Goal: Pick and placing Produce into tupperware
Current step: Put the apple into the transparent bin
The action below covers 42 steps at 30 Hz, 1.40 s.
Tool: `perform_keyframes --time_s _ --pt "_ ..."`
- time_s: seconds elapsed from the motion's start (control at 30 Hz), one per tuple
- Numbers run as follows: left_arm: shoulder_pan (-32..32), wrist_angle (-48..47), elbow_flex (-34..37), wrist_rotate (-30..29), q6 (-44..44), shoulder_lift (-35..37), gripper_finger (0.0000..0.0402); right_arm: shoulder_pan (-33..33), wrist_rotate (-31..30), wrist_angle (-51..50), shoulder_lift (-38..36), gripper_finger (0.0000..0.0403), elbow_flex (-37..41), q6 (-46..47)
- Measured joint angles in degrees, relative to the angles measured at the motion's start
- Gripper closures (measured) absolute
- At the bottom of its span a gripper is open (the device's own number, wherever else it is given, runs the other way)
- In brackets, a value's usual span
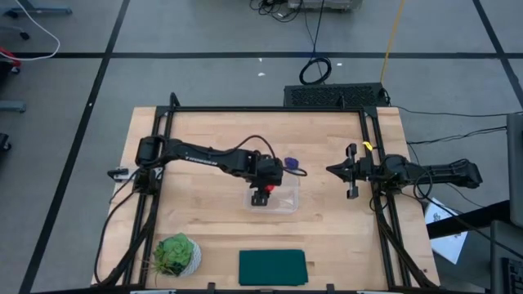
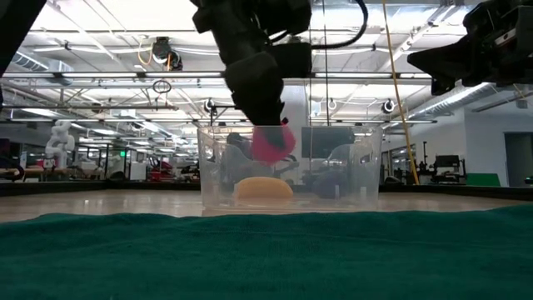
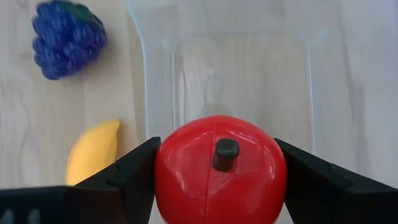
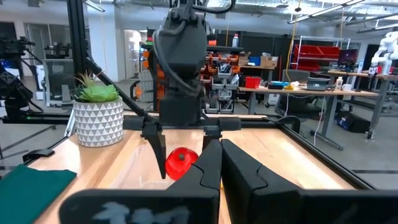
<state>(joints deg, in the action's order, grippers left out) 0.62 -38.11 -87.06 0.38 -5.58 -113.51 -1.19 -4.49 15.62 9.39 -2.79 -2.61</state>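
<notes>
My left gripper (image 1: 261, 194) is shut on the red round fruit (image 3: 217, 168) over the clear tupperware (image 1: 286, 200). In the low view the fruit (image 2: 271, 143) hangs just inside the tupperware's rim, above its floor. Beside the tupperware's wall (image 3: 149, 81), outside it, lies the yellow banana (image 3: 93, 152) on the table. The purple grape cluster (image 1: 291, 163) rests on the table just past the tupperware's far side. At the table's right, my right gripper (image 1: 350, 171) waits, shut and holding nothing. My left gripper pinches the red fruit between its two fingers, one on each opposite side (image 3: 160, 171) of the round body. The fingers slant steeply down from the table's left. The fruit is lifted clear, its dark stem (image 3: 226, 152) turned up toward the wrist.
A potted green plant (image 1: 176, 255) stands at the near left, and a dark green flat rectangle (image 1: 272, 267) lies at the near edge. Black frame rails (image 1: 369, 147) run along the table's sides. Bare wood lies left of the tupperware.
</notes>
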Motion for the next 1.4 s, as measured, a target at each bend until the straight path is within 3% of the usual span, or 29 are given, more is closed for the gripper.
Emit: perform_keyframes --time_s 0.6,1.4 --pt "0.0 4.4 5.5 0.2 1.1 0.1 0.0131 0.0 0.0 0.0 0.5 0.0403 0.0 0.0" --pt "-0.2 5.3 7.3 6.1 -1.8 0.1 0.0131 0.0 0.0 0.4 0.5 0.0403 0.0 0.0"
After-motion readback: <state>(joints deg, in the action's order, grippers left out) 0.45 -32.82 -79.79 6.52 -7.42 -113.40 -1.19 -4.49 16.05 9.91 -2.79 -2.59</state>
